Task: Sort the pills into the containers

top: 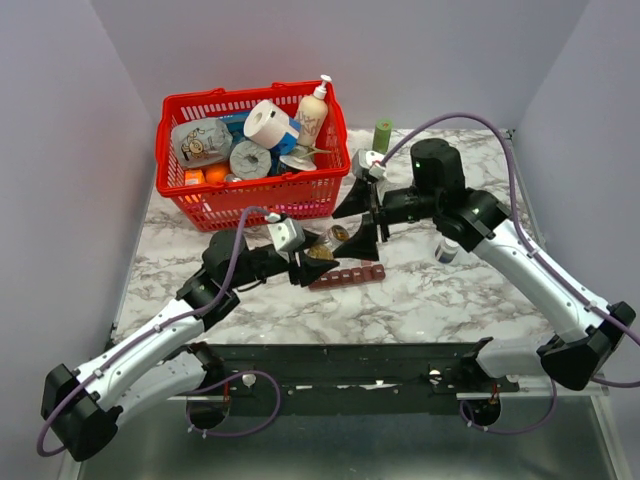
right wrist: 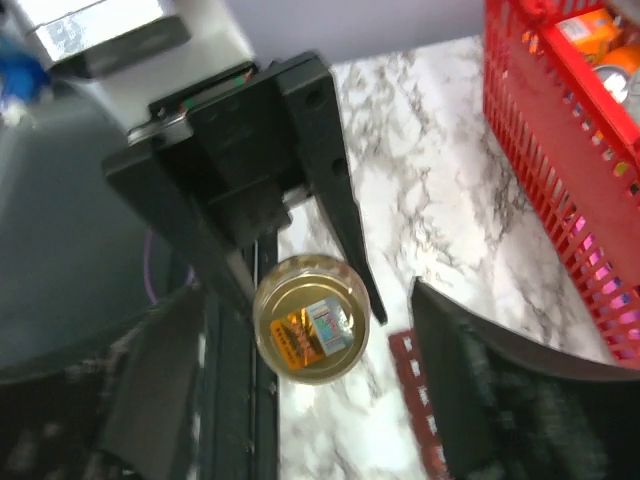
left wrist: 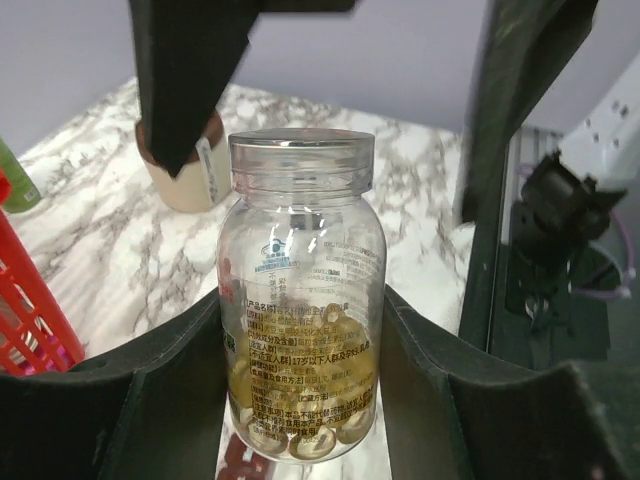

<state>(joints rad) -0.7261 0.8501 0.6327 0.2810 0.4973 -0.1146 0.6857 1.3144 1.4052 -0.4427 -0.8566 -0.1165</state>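
Bottle (left wrist: 300, 300): clear glossy plastic, gleaming between my matt black left fingers (left wrist: 150, 400).
Pills (left wrist: 310, 435): looking smooth, translucent amber inside the bottle.
Table (top: 450, 300): showing polished marble pattern under the bottle.
Basket (top: 250, 195): red plastic, behind the bottle.

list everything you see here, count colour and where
clear bottle: one, yellowish, in the left jaws
pills: many, amber, inside that bottle
pill organiser: one, maroon, on table beside bottle
dark bottle: one, white cap, by right arm
green cylinder: one, back of table
basket: one, red, back left, filled
table: one, white marble
left gripper: black, jaws shut on clear bottle
right gripper: black, jaws open over it
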